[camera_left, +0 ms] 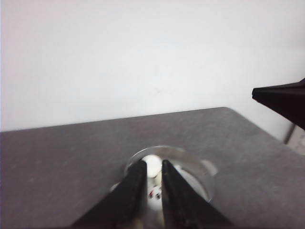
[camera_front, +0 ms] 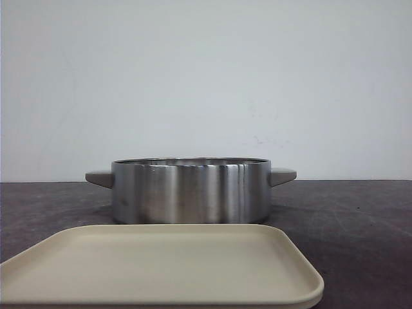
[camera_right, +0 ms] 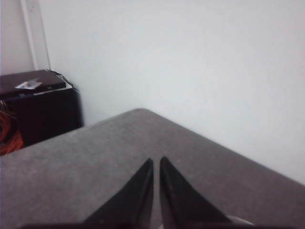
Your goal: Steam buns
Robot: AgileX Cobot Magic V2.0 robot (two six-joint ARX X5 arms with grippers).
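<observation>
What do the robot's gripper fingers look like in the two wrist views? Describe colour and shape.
Both grippers, left and right, have matte black fingers, wide at the base and tapering to narrow pointed tips. No markings or cables show on them. A similar black pointed tip juts in at the left wrist view's edge.

A plain white wall (camera_front: pixel 206 77) rose behind the dark grey table (camera_front: pixel 360 212). Off its corner stood a black cabinet (camera_right: pixel 43 112) beside orange cables (camera_right: pixel 8 136).

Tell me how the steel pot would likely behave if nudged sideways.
The steel pot sits low and wide, so it probably slides rather than tips. Its polished wall looks slippery; the side handles seem the safer hold. Buns inside add little weight.
</observation>
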